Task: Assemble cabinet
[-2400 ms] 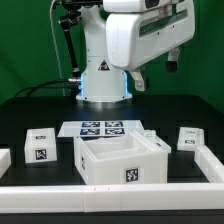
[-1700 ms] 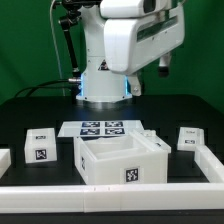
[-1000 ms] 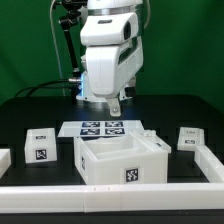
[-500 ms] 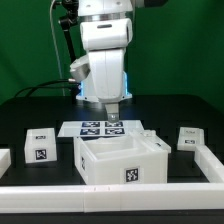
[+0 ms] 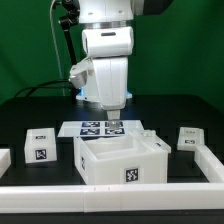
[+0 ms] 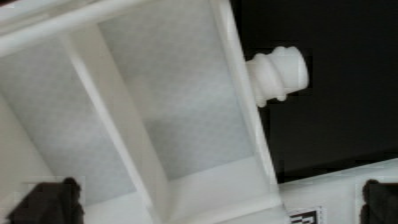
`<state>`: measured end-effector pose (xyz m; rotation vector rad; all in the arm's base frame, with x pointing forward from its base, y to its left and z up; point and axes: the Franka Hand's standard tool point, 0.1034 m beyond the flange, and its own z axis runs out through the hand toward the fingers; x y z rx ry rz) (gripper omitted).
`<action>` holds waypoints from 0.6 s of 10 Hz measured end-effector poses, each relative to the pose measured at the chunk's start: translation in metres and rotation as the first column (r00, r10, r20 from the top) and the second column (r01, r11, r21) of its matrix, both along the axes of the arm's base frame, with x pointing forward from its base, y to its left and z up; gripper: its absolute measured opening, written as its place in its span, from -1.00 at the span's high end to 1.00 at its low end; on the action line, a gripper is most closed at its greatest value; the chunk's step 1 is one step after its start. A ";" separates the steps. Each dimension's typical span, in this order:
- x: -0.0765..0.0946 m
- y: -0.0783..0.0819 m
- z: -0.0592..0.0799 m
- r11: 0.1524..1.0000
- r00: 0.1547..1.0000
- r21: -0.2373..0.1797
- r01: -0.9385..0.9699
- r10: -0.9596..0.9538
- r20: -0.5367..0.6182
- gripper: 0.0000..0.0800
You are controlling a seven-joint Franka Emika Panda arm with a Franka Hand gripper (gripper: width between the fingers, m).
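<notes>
Gripper [image 5: 113, 118]: dark two-finger claw on the white arm, hung low over the marker board just behind the cabinet. In the wrist view its dark fingertips [image 6: 50, 205] stood wide apart, one at each side, with nothing pinched between them: spread and empty

Cabinet [image 5: 122, 160]: large white open-topped plastic box with inner compartments and a black-and-white square tag on its front face. It stood upright on the black table [image 5: 30, 108], just in front of the marker board [image 5: 100, 128] and behind the long white border rail [image 5: 110, 190]. The wrist view showed a thin inner divider wall [image 6: 107, 110] and a small round ribbed white knob [image 6: 276, 75] projecting from one outer wall

Drawer blocks: one small white tagged block [image 5: 40, 146] lay at the exterior view's left and another [image 5: 190, 138] at its right. Both were outside the cabinet and well apart from it

Handling, as judged: stiff, hollow and probably light for its bulk. The smooth plastic was likely slippery, and the body looked too broad to span. The best hold was across the top edge of one wall or the divider, near its middle so the box would not tip. The knob was best avoided as small and possibly fragile
</notes>
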<state>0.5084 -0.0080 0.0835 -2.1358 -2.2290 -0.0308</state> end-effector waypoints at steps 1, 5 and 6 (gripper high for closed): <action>-0.002 0.000 -0.007 0.998 0.998 0.003 -0.069 0.069 0.007 -0.99; -0.013 0.007 -0.026 0.989 0.989 -0.006 -0.148 0.148 -0.021 -0.99; -0.017 0.009 -0.030 0.988 0.988 -0.009 -0.155 0.155 -0.023 -0.99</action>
